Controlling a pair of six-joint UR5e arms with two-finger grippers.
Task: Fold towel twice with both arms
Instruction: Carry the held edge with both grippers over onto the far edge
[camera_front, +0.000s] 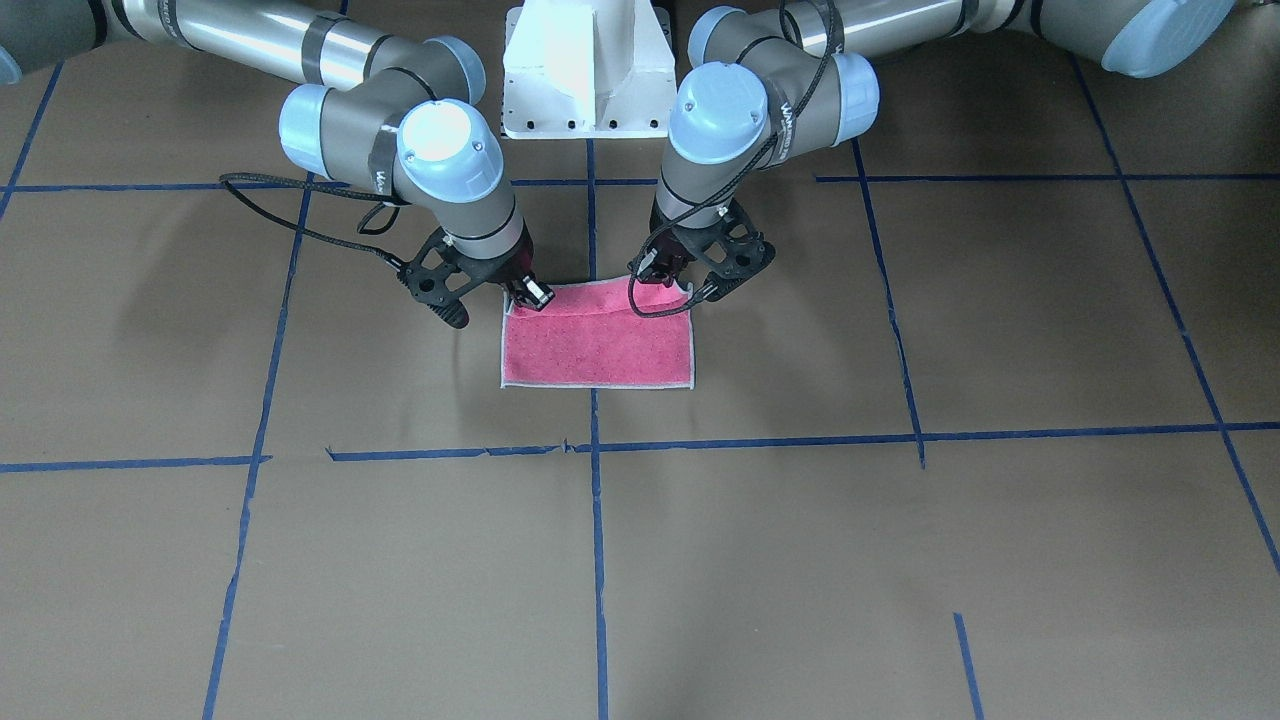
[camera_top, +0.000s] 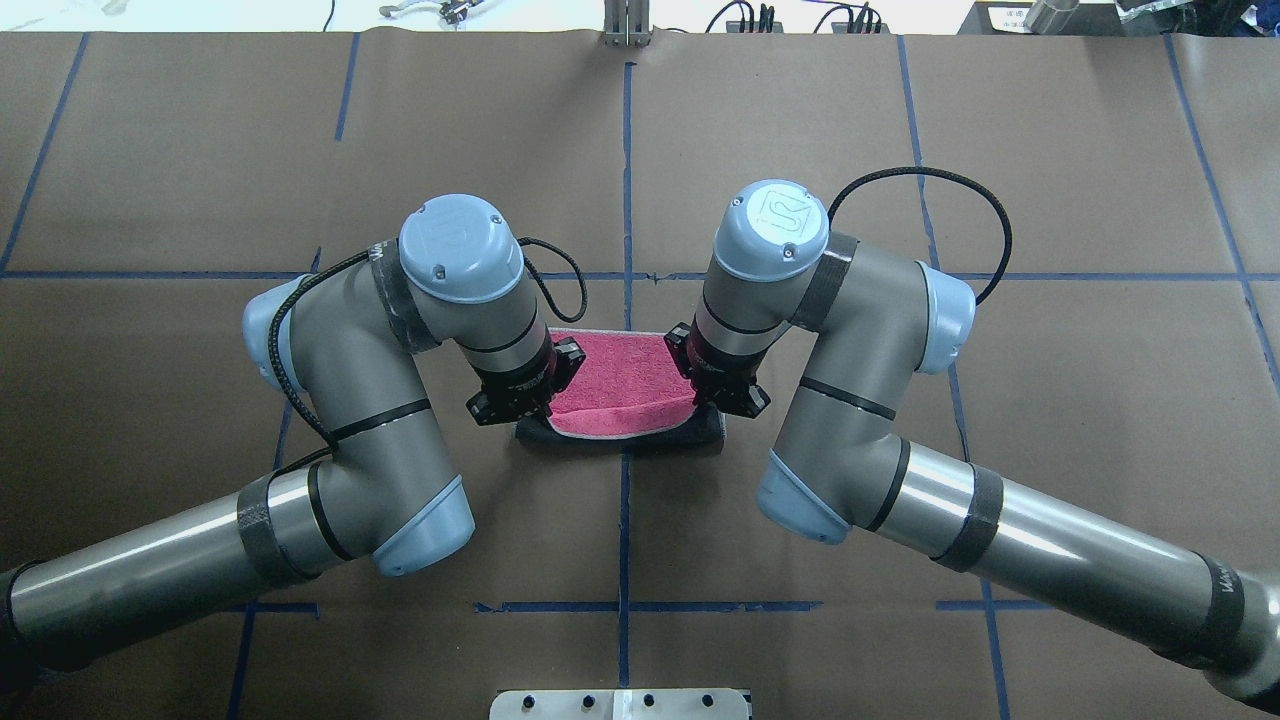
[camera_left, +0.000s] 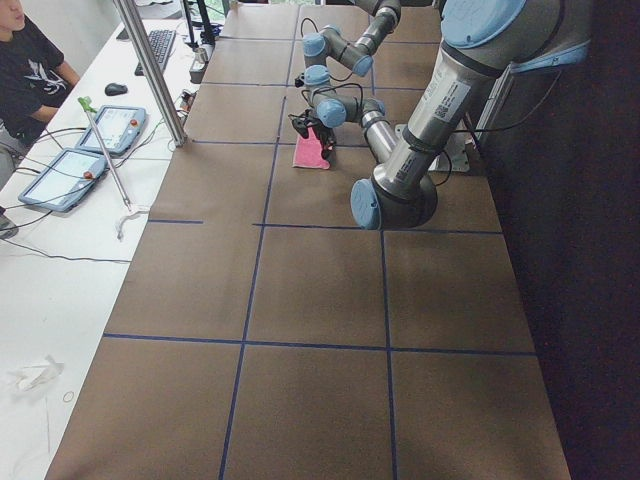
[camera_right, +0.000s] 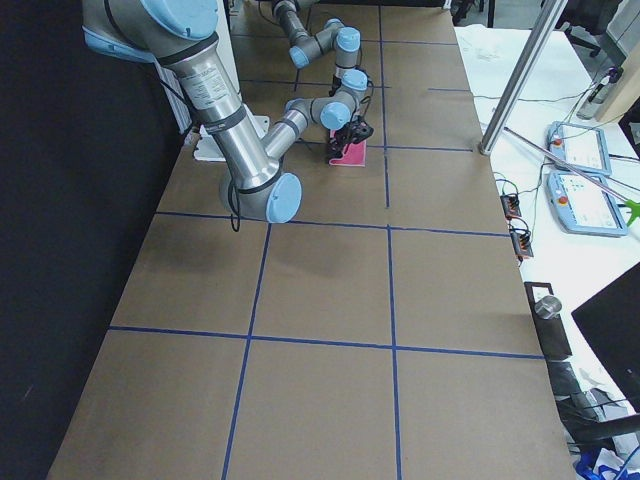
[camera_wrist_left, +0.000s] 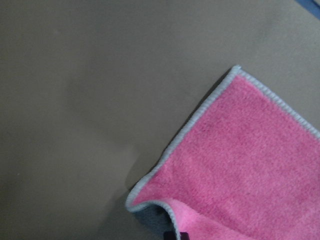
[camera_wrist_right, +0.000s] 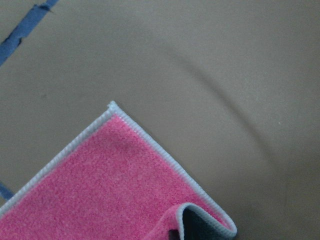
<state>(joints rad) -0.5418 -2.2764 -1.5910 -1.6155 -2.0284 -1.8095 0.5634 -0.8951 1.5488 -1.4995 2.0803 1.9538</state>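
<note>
Have the towel pink face up on the brown table, just out from the white base, across a blue tape line. Pinched at its two base-side corners by the left gripper and right gripper, one each. Terry nap, whitish stitched border, rectangular outline. Showing grey underside along the lifted, curled base-side edge. Can't see fingertips properly: nearly cut off in wrist views, hidden under the wrists from overhead. Too small to read from either table end.
</note>
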